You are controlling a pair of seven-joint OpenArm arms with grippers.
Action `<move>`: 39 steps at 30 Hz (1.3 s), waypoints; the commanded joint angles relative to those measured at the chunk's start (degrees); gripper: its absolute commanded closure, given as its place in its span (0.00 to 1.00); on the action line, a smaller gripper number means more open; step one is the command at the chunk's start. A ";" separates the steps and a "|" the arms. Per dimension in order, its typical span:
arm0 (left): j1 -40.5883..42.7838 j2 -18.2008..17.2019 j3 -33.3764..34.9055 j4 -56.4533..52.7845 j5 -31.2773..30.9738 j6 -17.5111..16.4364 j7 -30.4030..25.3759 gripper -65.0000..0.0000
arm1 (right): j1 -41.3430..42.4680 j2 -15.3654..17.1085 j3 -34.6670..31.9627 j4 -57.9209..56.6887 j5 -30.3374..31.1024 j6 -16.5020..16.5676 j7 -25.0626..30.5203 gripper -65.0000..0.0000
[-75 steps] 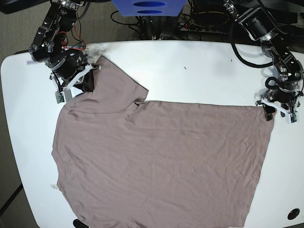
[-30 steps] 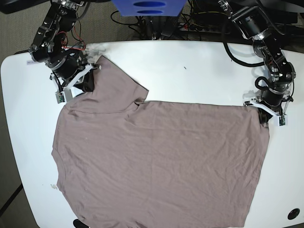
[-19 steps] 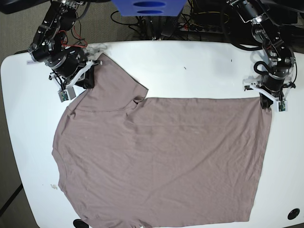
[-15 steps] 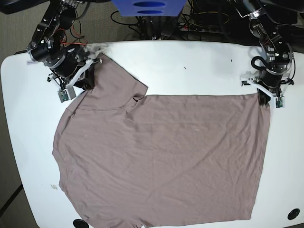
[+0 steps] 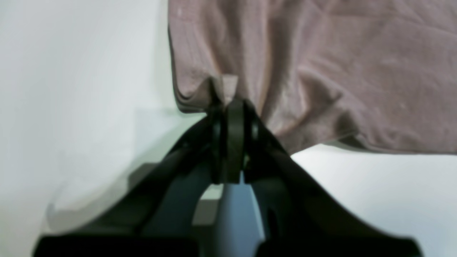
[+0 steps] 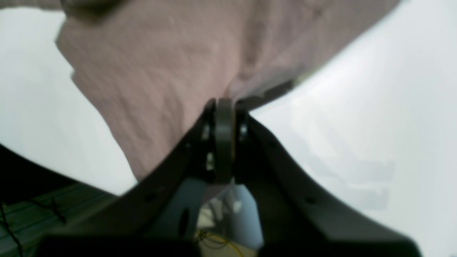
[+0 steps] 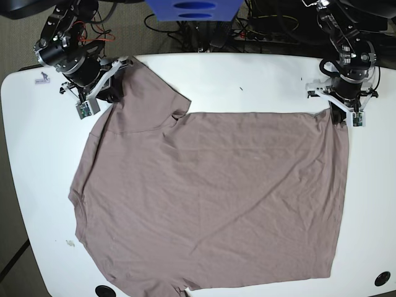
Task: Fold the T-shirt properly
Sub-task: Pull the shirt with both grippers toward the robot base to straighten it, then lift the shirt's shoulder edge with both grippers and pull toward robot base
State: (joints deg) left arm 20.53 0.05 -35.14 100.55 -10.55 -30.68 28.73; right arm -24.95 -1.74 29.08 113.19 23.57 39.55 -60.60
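Observation:
The taupe T-shirt [image 7: 210,198] lies spread flat across the white table [image 7: 260,80], with one sleeve at the far left and the hem at the right. My left gripper [image 7: 337,116] is shut on the shirt's far right corner. In the left wrist view the gripper [image 5: 228,107] pinches the bunched fabric [image 5: 321,71] at its edge. My right gripper [image 7: 110,94] is shut on the far left sleeve. In the right wrist view the gripper [image 6: 223,107] is closed on the cloth [image 6: 160,71].
Cables and a blue object [image 7: 192,9] lie beyond the table's far edge. A black round hole [image 7: 382,278] sits at the near right corner. A small label [image 7: 42,77] lies at the far left, and a small scrap [image 7: 70,242] near the left front edge.
Both grippers have moved toward the table's far edge with the shirt held, dragging the whole shirt that way. The cloth is more creased and its near hem sits farther in.

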 commanded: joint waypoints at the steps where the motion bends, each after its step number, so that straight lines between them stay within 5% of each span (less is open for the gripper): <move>1: 0.78 0.08 -0.16 1.47 -0.14 -0.14 -0.29 1.00 | -1.12 0.37 0.24 1.06 0.73 0.45 1.13 1.00; 39: 4.92 -0.27 -8.60 10.08 -0.40 -0.14 -0.29 1.00 | -7.18 2.84 6.92 6.51 0.65 0.45 4.20 1.00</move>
State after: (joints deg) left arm 26.35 0.32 -43.46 108.79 -10.55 -31.09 29.58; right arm -31.94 0.75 35.64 117.25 23.55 39.94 -57.30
